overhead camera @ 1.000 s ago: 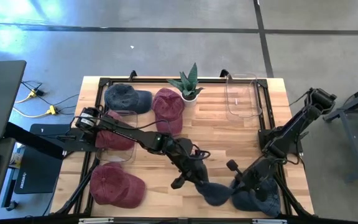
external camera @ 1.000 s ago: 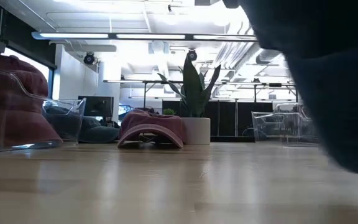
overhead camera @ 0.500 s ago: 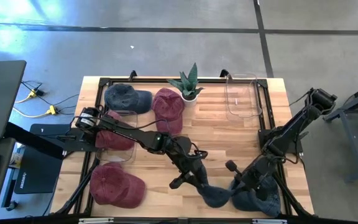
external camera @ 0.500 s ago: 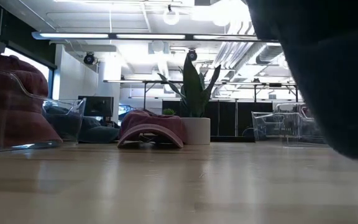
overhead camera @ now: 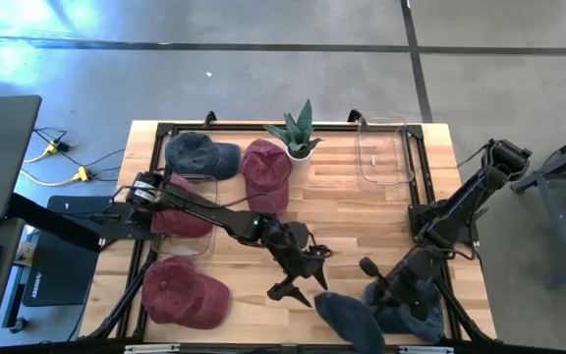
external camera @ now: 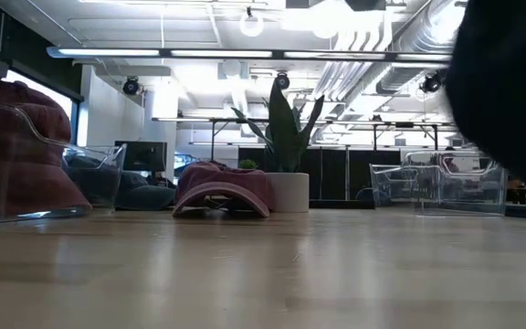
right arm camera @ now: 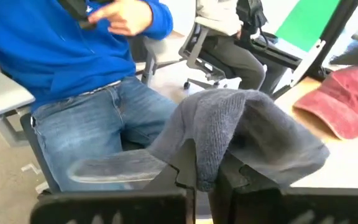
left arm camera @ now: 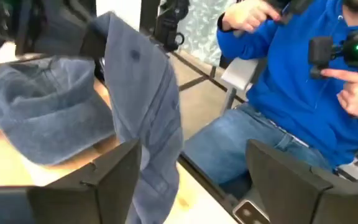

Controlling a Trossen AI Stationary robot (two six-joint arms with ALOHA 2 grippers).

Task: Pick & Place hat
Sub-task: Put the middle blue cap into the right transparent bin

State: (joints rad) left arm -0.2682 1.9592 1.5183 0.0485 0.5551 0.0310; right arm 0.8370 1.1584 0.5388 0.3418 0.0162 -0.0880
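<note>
Item: blue-grey denim cap point(overhead camera: 350, 317), held up above the near edge of the desk point(overhead camera: 362, 211), about 5 o'clock from the desk's middle in the high view. It spreads roughly 9-to-3 along that edge: one end hangs free above the wood, the other runs under the right arm's wrist.

Right claw point(right arm camera: 205, 176): pinched shut on a fold of the cap's cloth, the grey fabric draped over both fingers in its own wrist view. Of the two arms it is the one in contact with the cap. The arm reaches from its base at 3 o'clock down toward 5 o'clock, forearm low, wrist over the cap's right end.

Left claw point(overhead camera: 301, 278): fingers spread wide, nothing between them. The cap sits at about 4 o'clock from it in the high view, near but apart. Its wrist view shows the cap hanging just ahead of the open fingers point(left arm camera: 114, 171), not between them. The arm stretches long and diagonal from its base at 9 o'clock across the desk, wrist angled downward.

Judgement: the cap now depends on the right claw alone, so the carry turns on that arm.

Beyond the near edge: a seated person in a blue top point(left arm camera: 303, 81).
</note>
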